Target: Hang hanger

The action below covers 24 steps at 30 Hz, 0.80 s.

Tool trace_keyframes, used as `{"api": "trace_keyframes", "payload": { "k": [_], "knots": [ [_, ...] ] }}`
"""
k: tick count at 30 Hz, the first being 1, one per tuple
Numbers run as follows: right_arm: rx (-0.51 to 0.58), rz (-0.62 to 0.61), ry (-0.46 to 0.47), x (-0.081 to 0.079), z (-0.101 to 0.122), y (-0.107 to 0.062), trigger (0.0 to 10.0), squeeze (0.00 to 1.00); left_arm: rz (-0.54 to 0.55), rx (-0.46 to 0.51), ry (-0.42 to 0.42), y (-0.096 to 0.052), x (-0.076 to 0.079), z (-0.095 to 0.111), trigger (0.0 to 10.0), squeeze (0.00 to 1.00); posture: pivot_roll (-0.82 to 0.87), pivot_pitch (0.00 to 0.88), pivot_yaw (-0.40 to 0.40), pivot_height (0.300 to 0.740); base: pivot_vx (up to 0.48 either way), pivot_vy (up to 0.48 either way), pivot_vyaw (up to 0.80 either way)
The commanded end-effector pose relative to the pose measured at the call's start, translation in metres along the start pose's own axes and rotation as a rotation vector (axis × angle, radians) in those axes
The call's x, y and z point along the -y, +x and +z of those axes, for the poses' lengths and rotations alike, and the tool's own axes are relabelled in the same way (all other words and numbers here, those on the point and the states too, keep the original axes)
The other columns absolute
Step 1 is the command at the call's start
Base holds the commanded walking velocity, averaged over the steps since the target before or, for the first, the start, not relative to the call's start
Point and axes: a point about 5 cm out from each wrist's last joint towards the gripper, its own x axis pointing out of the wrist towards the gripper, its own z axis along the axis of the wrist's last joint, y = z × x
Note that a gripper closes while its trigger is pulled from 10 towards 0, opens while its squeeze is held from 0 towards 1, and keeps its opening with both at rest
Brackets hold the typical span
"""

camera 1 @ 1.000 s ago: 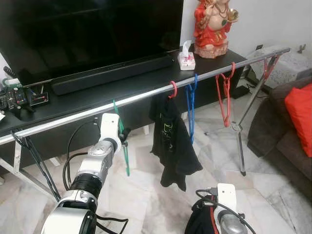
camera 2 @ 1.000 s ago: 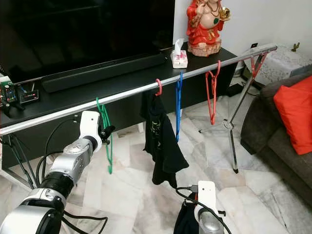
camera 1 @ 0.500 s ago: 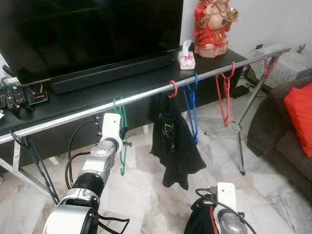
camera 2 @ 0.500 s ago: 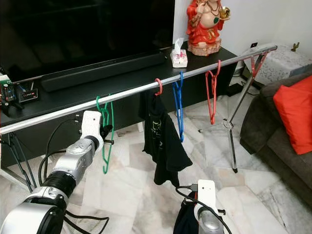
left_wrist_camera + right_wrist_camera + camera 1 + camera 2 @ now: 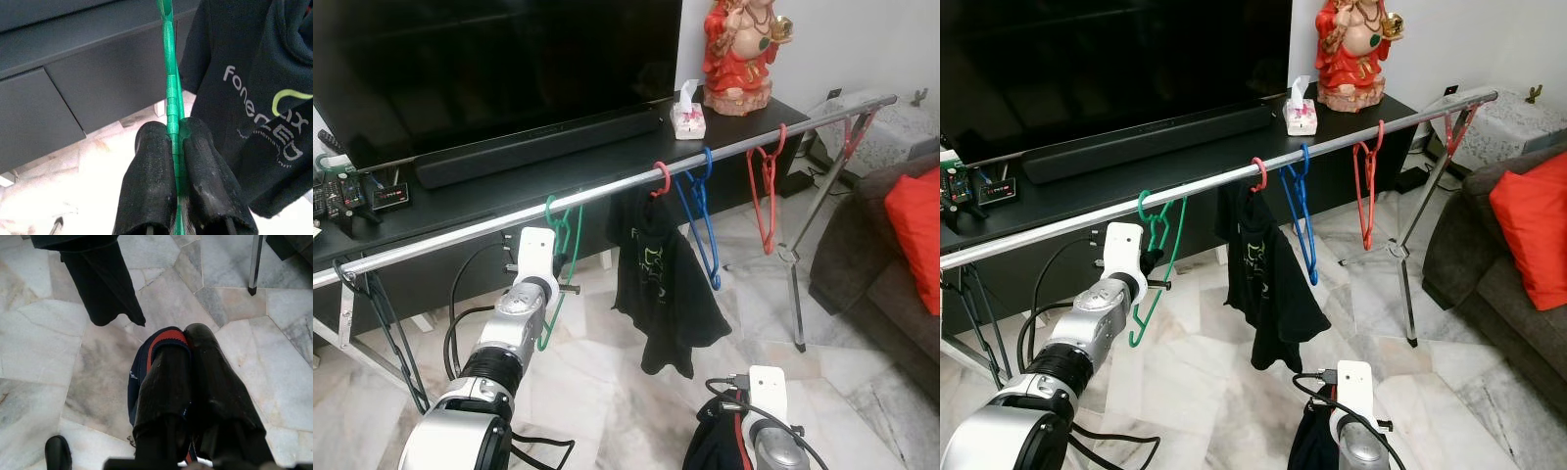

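Note:
A green hanger (image 5: 560, 257) has its hook over the silver rail (image 5: 460, 236), left of a black T-shirt (image 5: 666, 294) hung on a red hanger. My left gripper (image 5: 172, 142) is shut on the green hanger's bar, just below the rail. A blue hanger (image 5: 700, 230) and a red hanger (image 5: 766, 196) hang further right. My right gripper (image 5: 188, 357) is low over the floor, shut on a dark navy and red garment (image 5: 161, 340).
Behind the rail a black TV cabinet (image 5: 460, 201) carries a TV, a soundbar, a tissue box (image 5: 688, 116) and a red statue (image 5: 738, 54). A dark sofa with a red cushion (image 5: 915, 240) stands at the right. The rail's stand leg (image 5: 798, 294) rests on the marble floor.
My left gripper held the green hanger and its hook stayed at the rail. The hanger now tilts, and the blue hanger and T-shirt swing slightly. The right arm has not moved.

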Motion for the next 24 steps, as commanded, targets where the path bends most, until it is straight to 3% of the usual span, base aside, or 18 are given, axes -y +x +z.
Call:
{"api": "trace_keyframes", "payload": {
  "k": [1, 7, 8, 10, 11, 17, 20, 24],
  "knots": [
    [0.029, 0.008, -0.002, -0.003, 0.007, 0.002, 10.0, 0.00, 0.025, 0.035, -0.002, 0.000, -0.004, 0.006, 0.0, 0.00, -0.11, 0.000, 0.023, 0.740, 0.000, 0.000, 0.00],
    [0.032, 0.008, -0.002, -0.003, 0.007, 0.002, 10.0, 0.00, 0.044, 0.112, 0.004, -0.007, -0.011, 0.012, 0.0, 0.00, -0.10, 0.000, 0.023, 0.740, 0.000, 0.000, 0.00],
    [0.033, 0.008, -0.003, -0.003, 0.008, 0.002, 10.0, 0.00, 0.041, 0.136, 0.014, -0.012, -0.016, 0.011, 2.2, 0.00, -0.10, 0.000, 0.023, 0.740, 0.000, 0.000, 0.00],
    [0.034, 0.008, -0.004, -0.002, 0.007, 0.002, 10.0, 0.00, 0.039, 0.144, 0.026, -0.014, -0.017, 0.010, 2.8, 0.00, -0.10, 0.000, 0.022, 0.740, 0.000, 0.000, 0.00],
    [0.034, 0.007, -0.004, -0.002, 0.007, 0.002, 10.0, 0.00, 0.024, 0.157, 0.051, -0.020, -0.021, 0.006, 10.0, 0.00, -0.10, 0.000, 0.021, 0.740, 0.000, 0.000, 0.00],
    [0.040, 0.007, -0.005, 0.000, 0.007, 0.001, 10.0, 0.00, -0.016, 0.170, 0.112, -0.039, -0.028, -0.008, 10.0, 0.00, -0.09, 0.000, 0.019, 0.740, 0.000, 0.000, 0.00],
    [0.073, 0.006, -0.017, 0.002, 0.011, 0.001, 10.0, 0.00, -0.024, 0.145, 0.150, -0.059, -0.039, -0.030, 10.0, 0.00, -0.09, 0.000, 0.018, 0.740, 0.000, 0.000, 0.00],
    [0.108, 0.005, -0.021, 0.005, 0.016, 0.002, 10.0, 0.00, -0.036, 0.109, 0.179, -0.074, -0.045, -0.047, 10.0, 0.00, -0.08, 0.000, 0.015, 0.740, 0.000, 0.000, 0.00]
  ]
}}
